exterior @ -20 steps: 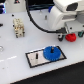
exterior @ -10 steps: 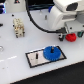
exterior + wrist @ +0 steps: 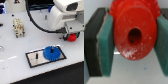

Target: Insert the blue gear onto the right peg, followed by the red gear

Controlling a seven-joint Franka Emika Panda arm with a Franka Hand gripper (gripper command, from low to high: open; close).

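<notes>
The blue gear (image 3: 52, 52) lies flat on the right end of the white, black-framed plate (image 3: 37, 61). It sits on the right peg, whose dark tip shows in the gear's centre hole. The plate's left pin (image 3: 36, 56) stands free. My gripper (image 3: 71, 35) hangs above the table, toward the exterior view's right of the plate, shut on the red gear (image 3: 73, 36). In the wrist view the red gear (image 3: 126, 22), with its dark centre hole, fills the space between the teal finger pads (image 3: 106, 45) of my gripper (image 3: 134, 42).
A pale blocky object (image 3: 18, 27) stands at the back toward the exterior view's left. Dark equipment lines the table's far edge (image 3: 40, 7). The white arm body (image 3: 62, 15) looms over the back right.
</notes>
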